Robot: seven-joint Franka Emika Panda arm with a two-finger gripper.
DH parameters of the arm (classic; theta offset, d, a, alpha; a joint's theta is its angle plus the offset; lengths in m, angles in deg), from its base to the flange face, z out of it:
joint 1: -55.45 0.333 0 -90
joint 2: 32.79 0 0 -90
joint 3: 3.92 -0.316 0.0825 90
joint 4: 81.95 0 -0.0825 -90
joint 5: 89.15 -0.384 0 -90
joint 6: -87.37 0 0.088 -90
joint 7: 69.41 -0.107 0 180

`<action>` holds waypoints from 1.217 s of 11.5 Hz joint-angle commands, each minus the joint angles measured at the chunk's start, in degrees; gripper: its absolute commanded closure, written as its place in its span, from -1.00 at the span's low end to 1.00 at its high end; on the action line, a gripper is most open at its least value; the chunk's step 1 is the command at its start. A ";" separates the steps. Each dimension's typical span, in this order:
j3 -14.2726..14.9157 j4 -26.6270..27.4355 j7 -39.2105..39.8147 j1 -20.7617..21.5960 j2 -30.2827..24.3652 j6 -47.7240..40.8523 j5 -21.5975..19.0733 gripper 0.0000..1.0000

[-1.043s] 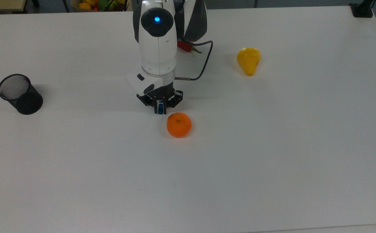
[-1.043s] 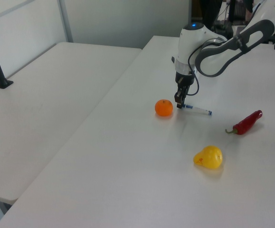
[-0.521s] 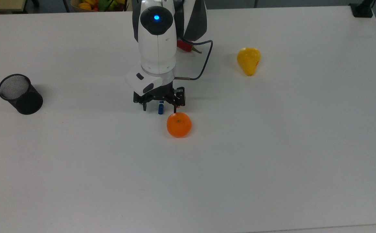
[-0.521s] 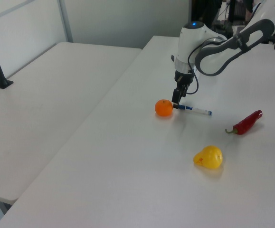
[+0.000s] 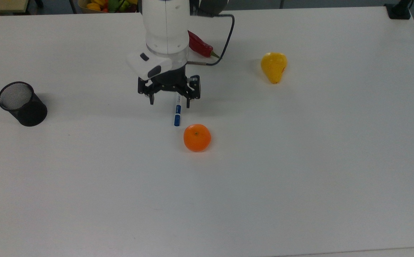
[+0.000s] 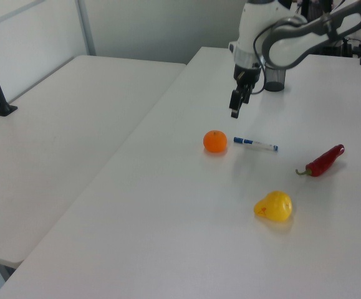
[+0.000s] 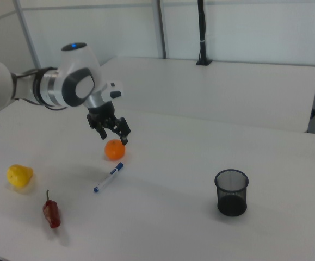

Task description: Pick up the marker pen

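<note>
The gripper (image 5: 169, 99) hangs in the air above the table (image 5: 299, 160) with its two fingers (image 5: 152, 98) spread wide and nothing between them; in the right view the gripper (image 7: 113, 132) is clearly raised off the surface, and in the left view the gripper (image 6: 235, 107) floats well above the pen. The pen (image 5: 177, 113) lies flat on the table, untouched; in the top view it runs from 12 to 6 o'clock, its white barrel partly under the gripper and its blue cap at the 6 o'clock end. The orange (image 5: 197, 137) sits just beside that cap, at about 4 o'clock from it, near but apart. In the left view the pen (image 6: 255, 144) stretches toward 3 o'clock from the orange (image 6: 215, 142), cap nearest the fruit. In the right view the pen (image 7: 109, 177) lies slanted at about 6 o'clock below the orange (image 7: 114, 149). A red chilli (image 5: 199, 45) lies at 1 o'clock from the gripper in the top view, partly hidden by the arm (image 5: 164, 25). A yellow pear (image 5: 274, 66) rests well apart at 3 o'clock from the gripper. A black mesh cup (image 5: 22, 104) stands well apart at 9 o'clock, near the table's edge. In the right view the cup (image 7: 232, 192) stands upright at 3 o'clock from the pen.
</note>
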 commanded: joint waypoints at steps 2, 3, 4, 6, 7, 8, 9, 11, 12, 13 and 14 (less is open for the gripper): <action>0.06 -0.79 -8.25 0.34 -10.04 -12.40 -0.63 -1.00; -0.11 -0.71 -8.36 0.25 -11.63 -13.72 -0.81 -1.00; -0.81 -0.79 -8.27 0.25 -12.78 -15.73 -0.98 -1.00; -1.96 -0.79 -8.27 -0.27 -15.42 -20.22 -2.12 -1.00; -2.66 -0.79 -8.18 -0.36 -16.30 -21.72 -2.91 -1.00; -3.36 -0.79 -8.27 -0.71 -17.35 -23.47 -3.53 -1.00; -3.80 -0.79 -8.18 -0.89 -18.06 -24.62 -3.80 -1.00; -4.42 -0.79 -7.92 -1.76 -19.46 -26.29 -5.20 -1.00; -4.42 -0.88 -7.66 -3.07 -20.17 -26.47 -6.34 -1.00; -4.42 -0.79 -7.04 -3.78 -21.22 -26.65 -7.39 -1.00; -4.34 -0.88 -3.47 -4.40 -22.19 -26.91 -8.10 -1.00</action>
